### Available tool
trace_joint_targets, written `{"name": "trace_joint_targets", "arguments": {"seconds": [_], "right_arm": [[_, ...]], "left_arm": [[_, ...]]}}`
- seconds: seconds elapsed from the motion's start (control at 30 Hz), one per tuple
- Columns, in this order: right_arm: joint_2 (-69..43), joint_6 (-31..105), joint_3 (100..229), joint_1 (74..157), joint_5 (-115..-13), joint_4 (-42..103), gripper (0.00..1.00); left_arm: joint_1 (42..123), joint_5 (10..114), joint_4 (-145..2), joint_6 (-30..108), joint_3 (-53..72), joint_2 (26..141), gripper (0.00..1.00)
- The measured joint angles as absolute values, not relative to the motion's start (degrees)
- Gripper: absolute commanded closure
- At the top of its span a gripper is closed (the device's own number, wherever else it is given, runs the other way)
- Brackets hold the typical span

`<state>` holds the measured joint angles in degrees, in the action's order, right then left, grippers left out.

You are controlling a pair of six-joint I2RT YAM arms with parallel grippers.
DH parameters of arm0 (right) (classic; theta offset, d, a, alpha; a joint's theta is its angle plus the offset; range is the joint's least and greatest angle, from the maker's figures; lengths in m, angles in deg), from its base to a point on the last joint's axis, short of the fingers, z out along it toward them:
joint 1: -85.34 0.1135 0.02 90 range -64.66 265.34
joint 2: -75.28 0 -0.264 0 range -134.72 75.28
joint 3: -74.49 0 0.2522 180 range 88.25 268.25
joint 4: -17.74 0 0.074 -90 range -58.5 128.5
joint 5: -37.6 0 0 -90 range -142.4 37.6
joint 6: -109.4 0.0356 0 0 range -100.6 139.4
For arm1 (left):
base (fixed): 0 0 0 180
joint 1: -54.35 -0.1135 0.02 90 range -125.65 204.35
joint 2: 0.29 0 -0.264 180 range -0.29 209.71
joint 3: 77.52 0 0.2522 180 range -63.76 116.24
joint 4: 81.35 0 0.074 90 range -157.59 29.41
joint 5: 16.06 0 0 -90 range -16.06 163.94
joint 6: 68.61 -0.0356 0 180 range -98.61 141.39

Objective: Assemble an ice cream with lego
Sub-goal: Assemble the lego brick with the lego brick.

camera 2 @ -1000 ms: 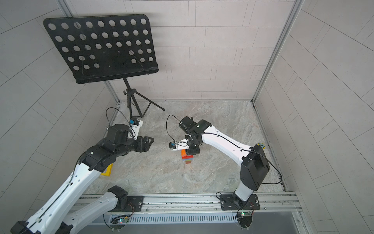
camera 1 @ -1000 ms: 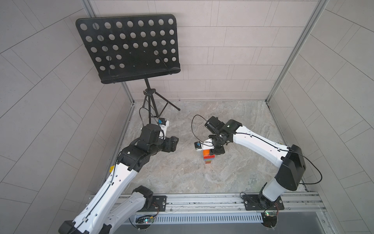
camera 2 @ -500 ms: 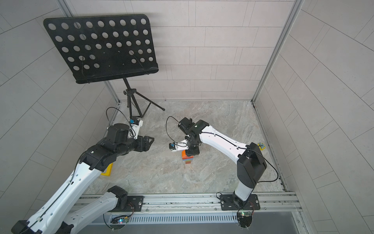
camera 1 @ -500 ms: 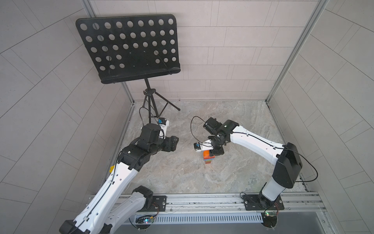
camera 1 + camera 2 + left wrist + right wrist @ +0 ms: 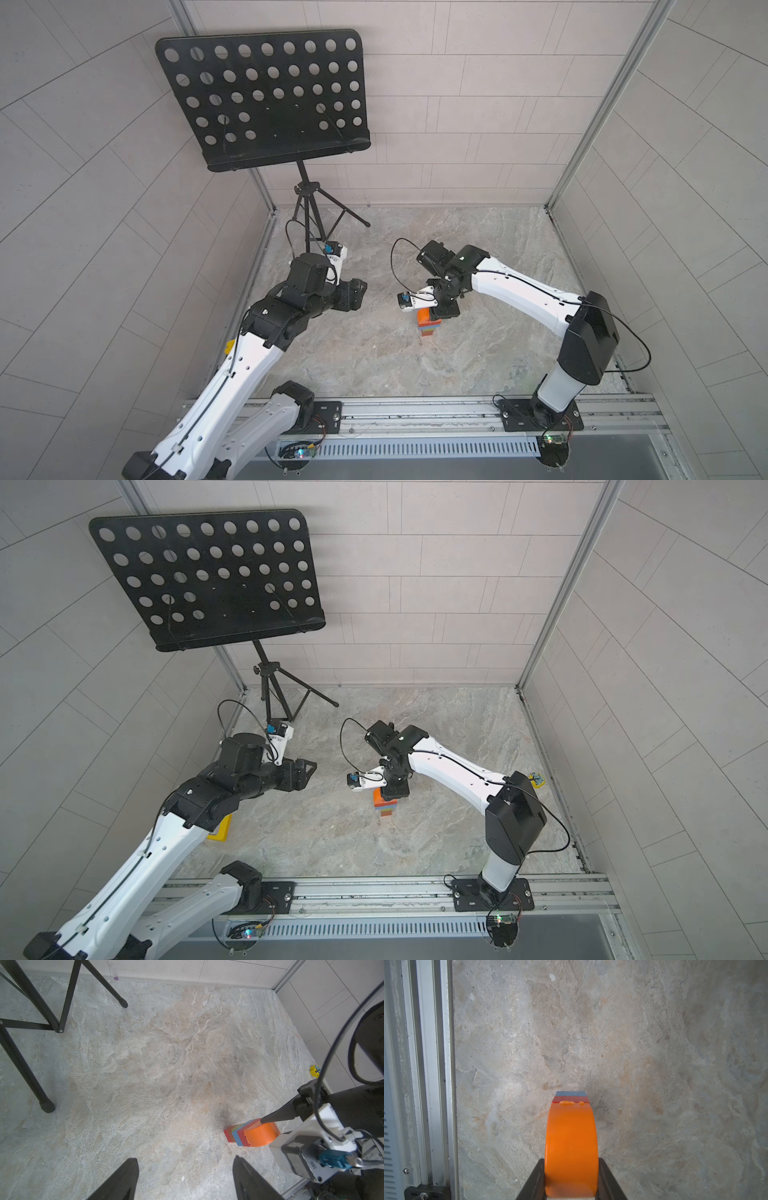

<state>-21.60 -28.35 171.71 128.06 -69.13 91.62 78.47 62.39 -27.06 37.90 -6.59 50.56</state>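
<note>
The ice cream (image 5: 428, 325) (image 5: 385, 804) stands on the stone floor as a stack of lego. Its orange half-round dome (image 5: 571, 1142) (image 5: 260, 1134) tops a red brick (image 5: 242, 1136), a blue brick (image 5: 235, 1136), then green and red pieces. Small studs show at the seam under the dome in the right wrist view. My right gripper (image 5: 442, 311) (image 5: 395, 789) (image 5: 571, 1160) is shut on the dome's two flat sides from above. My left gripper (image 5: 357, 291) (image 5: 309, 769) (image 5: 185, 1159) hangs open and empty, well to the left of the stack.
A black music stand (image 5: 266, 99) rises at the back left, its tripod legs (image 5: 62, 1001) on the floor near my left arm. A yellow frame (image 5: 220, 831) lies by the left wall. A small yellow object (image 5: 537, 779) sits by the right wall. A metal rail (image 5: 415, 409) runs along the front.
My right arm's elbow has shifted slightly to the left while its gripper stays on the dome. The left arm and the stack have not visibly moved.
</note>
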Motion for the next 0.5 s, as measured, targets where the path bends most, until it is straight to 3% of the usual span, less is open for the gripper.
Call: {"name": "trace_joint_targets", "arguments": {"seconds": [0.5], "right_arm": [[-23.1,-28.3,173.0,129.2,-66.6,92.7,1.0]], "left_arm": [[78.3,62.1,-27.1,37.9,-6.6,50.8,0.22]]}}
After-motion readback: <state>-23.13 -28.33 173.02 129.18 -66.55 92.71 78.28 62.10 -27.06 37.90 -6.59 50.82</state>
